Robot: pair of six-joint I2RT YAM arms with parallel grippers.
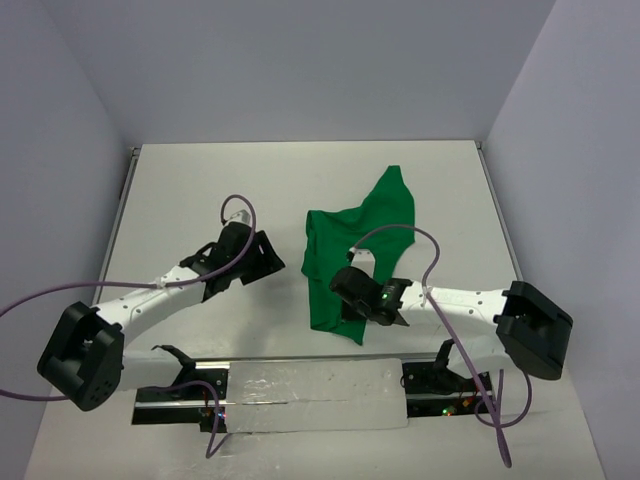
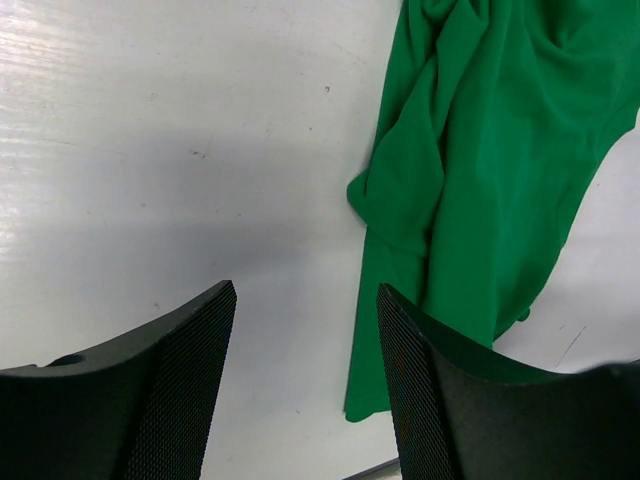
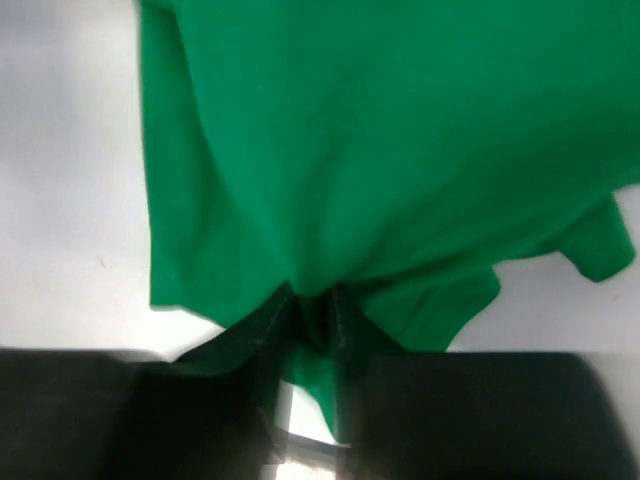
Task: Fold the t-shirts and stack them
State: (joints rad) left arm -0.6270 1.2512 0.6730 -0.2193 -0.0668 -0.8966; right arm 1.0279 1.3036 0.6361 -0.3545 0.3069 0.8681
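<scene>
Fingers of the right gripper (image 3: 308,335) pinch together on a bunched lower edge of the green t-shirt (image 3: 380,150). The view is blurred, so the bite looks thin, perhaps a single layer. Meanwhile the left gripper (image 2: 305,385) hangs with jaws apart over bare table (image 2: 150,150), nothing between them, cloth just to its right. The shirt lies crumpled centre-right of the top view. Risk: a one-sided lift drags the heap, the hem slips out, or the folds twist tighter instead of spreading.
</scene>
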